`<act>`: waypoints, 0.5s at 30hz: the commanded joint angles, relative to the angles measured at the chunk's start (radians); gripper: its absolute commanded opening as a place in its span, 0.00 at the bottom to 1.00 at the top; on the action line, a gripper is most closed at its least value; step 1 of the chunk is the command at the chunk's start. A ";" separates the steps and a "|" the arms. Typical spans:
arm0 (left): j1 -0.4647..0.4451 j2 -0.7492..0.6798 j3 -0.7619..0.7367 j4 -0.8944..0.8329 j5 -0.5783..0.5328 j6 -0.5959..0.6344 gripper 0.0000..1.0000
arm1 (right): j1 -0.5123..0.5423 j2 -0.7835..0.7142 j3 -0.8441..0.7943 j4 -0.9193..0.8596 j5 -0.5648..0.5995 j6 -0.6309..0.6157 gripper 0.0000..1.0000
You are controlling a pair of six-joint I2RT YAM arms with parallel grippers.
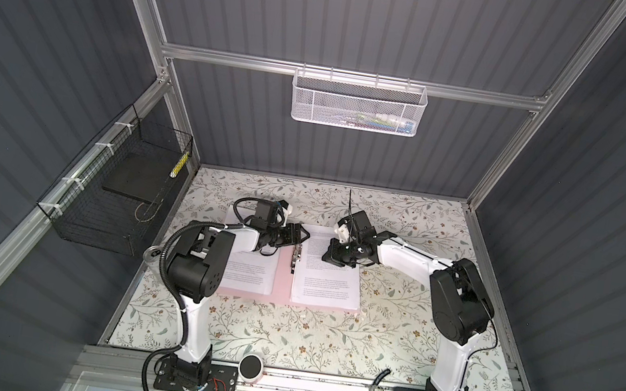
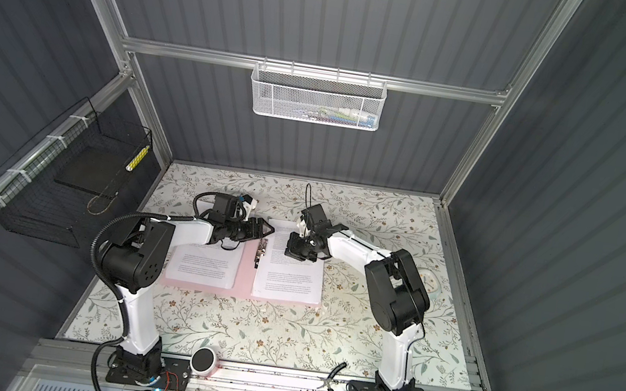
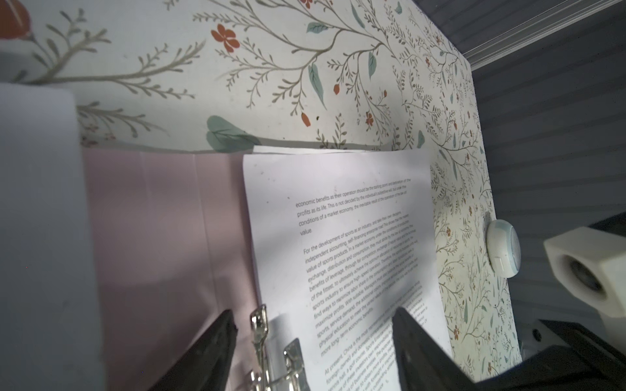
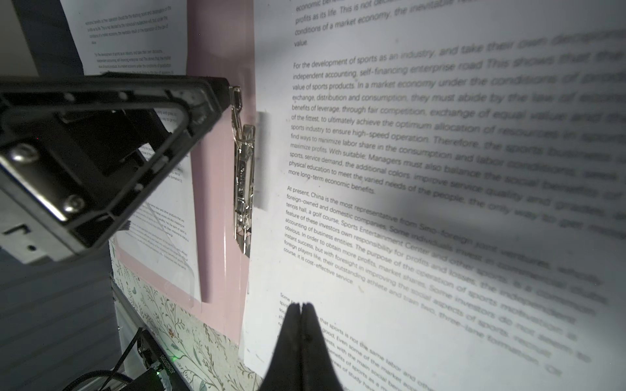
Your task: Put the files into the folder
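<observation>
The pink folder (image 1: 283, 280) (image 2: 245, 274) lies open and flat on the floral table. One of the files (image 1: 249, 275) rests on its left half, and another of the files (image 1: 327, 287) covers its right half. A silver clip (image 1: 297, 254) (image 4: 244, 176) runs along the spine. My left gripper (image 1: 304, 236) (image 3: 313, 315) is open and straddles the clip's (image 3: 259, 325) far end; the raised lever stands near one finger. My right gripper (image 1: 325, 256) (image 4: 300, 306) is shut, empty, tips down on the right-hand sheet (image 4: 406, 135).
A white mesh basket (image 1: 358, 104) hangs on the back wall. A black wire basket (image 1: 117, 201) on the left wall holds a dark slab (image 1: 133, 178). A round white device (image 3: 503, 248) lies right of the folder. A round puck (image 1: 251, 368) sits at the front rail.
</observation>
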 commanded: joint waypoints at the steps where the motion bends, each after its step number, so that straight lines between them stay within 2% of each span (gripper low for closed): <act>1: -0.005 0.018 0.031 0.025 0.034 -0.013 0.73 | 0.004 -0.005 -0.014 0.001 -0.002 0.006 0.00; 15: -0.010 0.053 0.020 0.092 0.075 -0.050 0.72 | 0.006 -0.008 -0.034 0.012 -0.003 0.013 0.00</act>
